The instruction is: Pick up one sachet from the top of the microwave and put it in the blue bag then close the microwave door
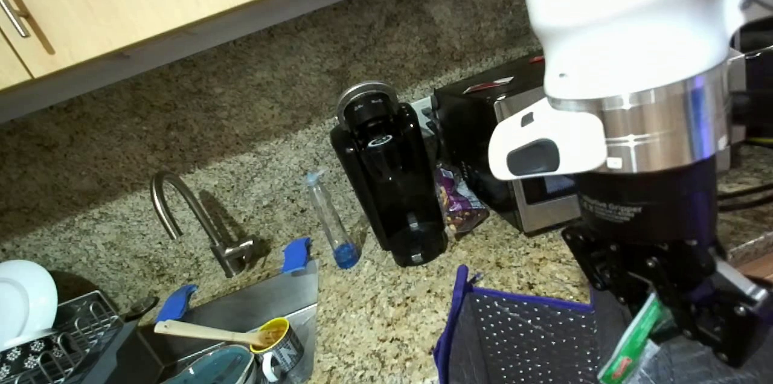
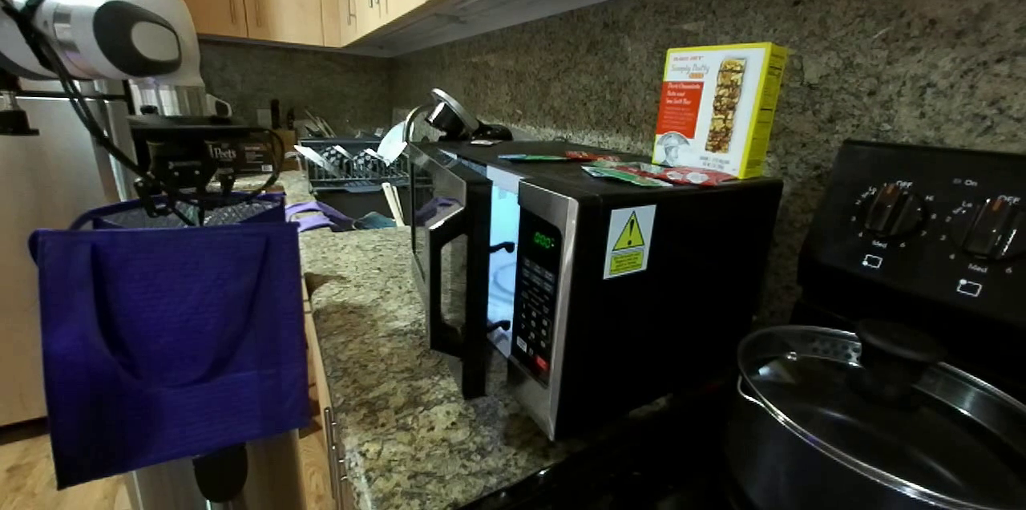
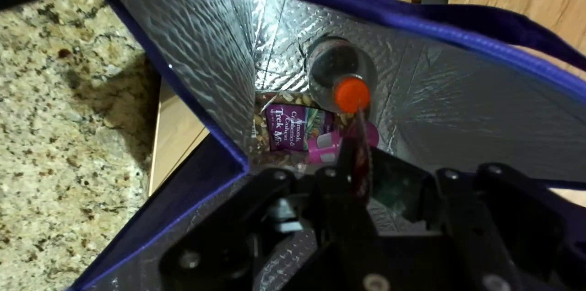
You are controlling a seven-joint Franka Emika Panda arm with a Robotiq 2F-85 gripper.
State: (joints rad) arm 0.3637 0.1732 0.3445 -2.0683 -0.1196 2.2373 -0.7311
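In an exterior view the microwave stood on the speckled counter, the microwave door ajar and light showing in the gap. Green and red sachets lay flat on top, some at the foot of an upright yellow-and-white box. A pot with a glass lid stood near. Beside the counter, the gripper hung at the mouth of the blue bag

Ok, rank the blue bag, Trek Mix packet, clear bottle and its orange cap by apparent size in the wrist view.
1. Blue bag
2. Trek Mix packet and clear bottle: too alike to rank, the packet partly covered
3. Orange cap
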